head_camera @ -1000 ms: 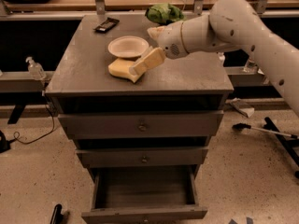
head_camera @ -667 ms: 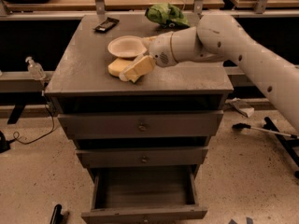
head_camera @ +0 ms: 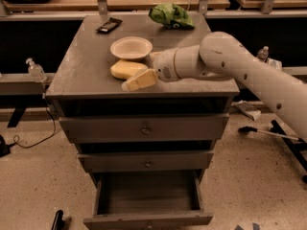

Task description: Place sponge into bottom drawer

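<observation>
Gripper (head_camera: pixel 139 80) is sitting low on the cabinet top, right against the sponge (head_camera: pixel 125 69).
Pincer state: cannot tell. Bottom drawer (head_camera: pixel 144 219) is standing open; bowl (head_camera: pixel 131 47) is sitting just behind the sponge.

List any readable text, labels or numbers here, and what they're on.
None readable.
On the black flat item, back left of the cabinet top: nothing legible.
On the clear bottle at left: no legible label.
On the gripper, beside the sponge: no markings.
On the bottom drawer front: plain.
</observation>
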Controlling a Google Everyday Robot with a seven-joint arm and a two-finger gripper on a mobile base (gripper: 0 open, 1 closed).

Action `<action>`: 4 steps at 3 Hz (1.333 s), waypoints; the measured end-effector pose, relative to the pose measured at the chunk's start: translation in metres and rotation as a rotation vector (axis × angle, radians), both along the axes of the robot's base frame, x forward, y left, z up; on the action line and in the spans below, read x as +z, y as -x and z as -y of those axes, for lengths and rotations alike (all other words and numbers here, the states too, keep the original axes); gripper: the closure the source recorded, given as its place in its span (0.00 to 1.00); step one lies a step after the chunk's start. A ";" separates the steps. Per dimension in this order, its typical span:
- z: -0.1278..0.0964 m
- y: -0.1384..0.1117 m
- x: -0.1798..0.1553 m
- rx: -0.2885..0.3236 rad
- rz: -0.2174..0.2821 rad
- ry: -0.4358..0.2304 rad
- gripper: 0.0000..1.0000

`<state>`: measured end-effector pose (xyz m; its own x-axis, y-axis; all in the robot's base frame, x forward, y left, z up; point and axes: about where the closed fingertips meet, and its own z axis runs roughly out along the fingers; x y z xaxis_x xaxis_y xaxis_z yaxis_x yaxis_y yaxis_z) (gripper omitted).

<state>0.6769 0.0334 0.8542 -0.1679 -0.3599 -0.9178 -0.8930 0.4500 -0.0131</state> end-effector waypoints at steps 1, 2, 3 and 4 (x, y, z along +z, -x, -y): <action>0.008 -0.004 -0.006 -0.050 0.000 0.005 0.00; 0.013 -0.014 -0.003 -0.084 0.024 0.009 0.00; 0.010 -0.022 0.002 -0.098 0.047 0.019 0.00; 0.002 -0.026 -0.001 -0.093 0.052 0.045 0.15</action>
